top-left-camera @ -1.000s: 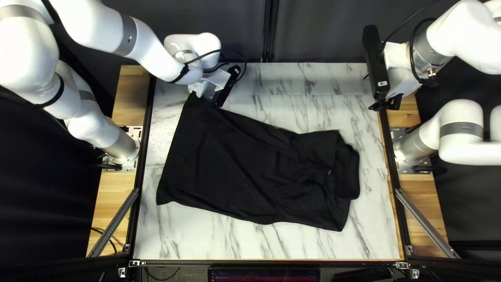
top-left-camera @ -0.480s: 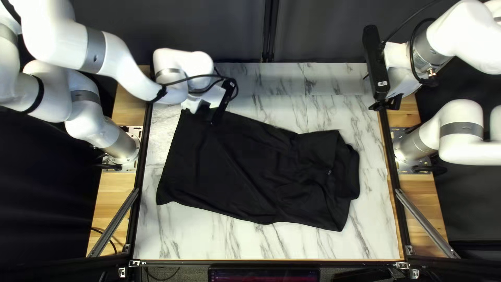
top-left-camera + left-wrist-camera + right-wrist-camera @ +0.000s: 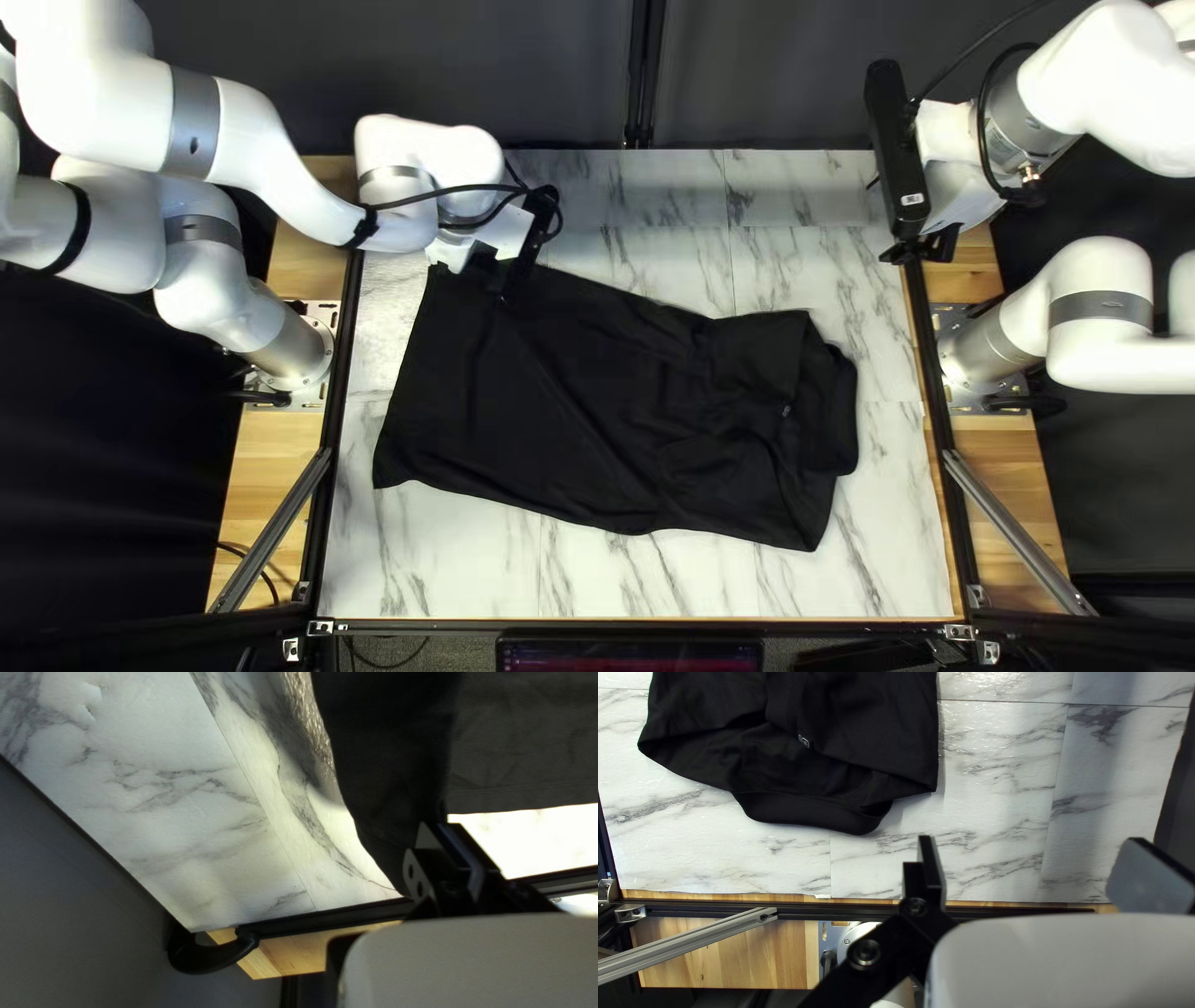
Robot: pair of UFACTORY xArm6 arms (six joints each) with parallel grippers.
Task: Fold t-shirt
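The t-shirt is plain black, with a small pale mark near its collar. White with grey, marble-like veining covers the bench, crossed by thin dark seam lines. The wooden side strips are honey-coloured with darker grain. Black rails and silver-grey braces edge them. The left arm and right arm are glossy white with grey bands; the curtain is charcoal.

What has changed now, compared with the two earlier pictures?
My left gripper, shut on the T-shirt at its far corner, moved toward the bottom and slightly left in the top left view, and that corner came with it. The rest of the T-shirt looks unchanged; my right gripper stayed in place.
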